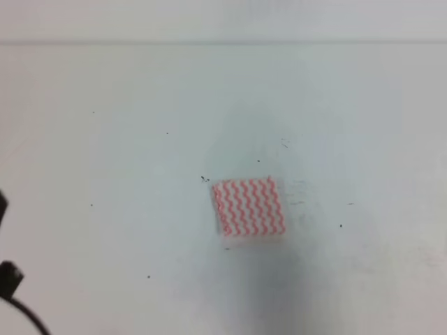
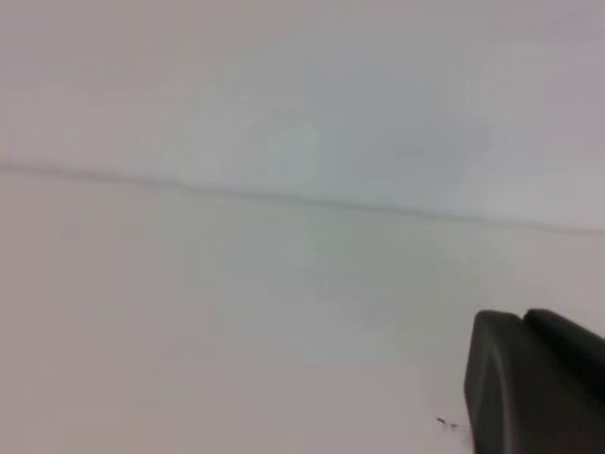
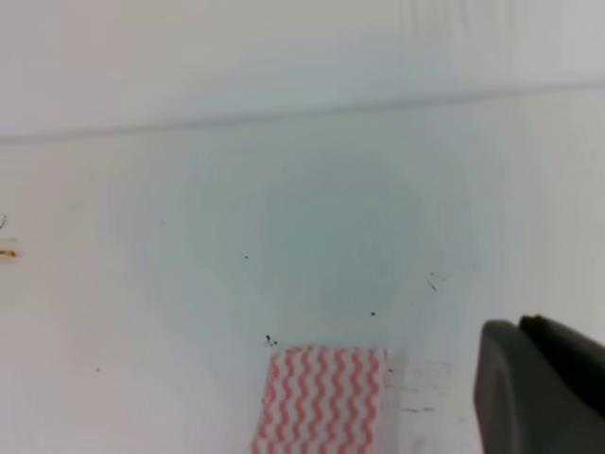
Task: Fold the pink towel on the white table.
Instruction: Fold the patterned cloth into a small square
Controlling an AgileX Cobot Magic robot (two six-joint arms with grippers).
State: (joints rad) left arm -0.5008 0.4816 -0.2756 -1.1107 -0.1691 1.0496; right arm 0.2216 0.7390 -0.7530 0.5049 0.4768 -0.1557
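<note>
The pink towel lies flat near the middle of the white table as a small, roughly square patch with red-pink and white wavy stripes. In the right wrist view the pink towel sits at the bottom centre, cut off by the frame. One black finger of my right gripper shows at the lower right, apart from the cloth. In the left wrist view, only one black finger of my left gripper shows, over bare table. Nothing is held.
A black part of the left arm with its cable pokes in at the lower left edge. The table's far edge runs across the top. Tiny dark specks dot the surface around the towel.
</note>
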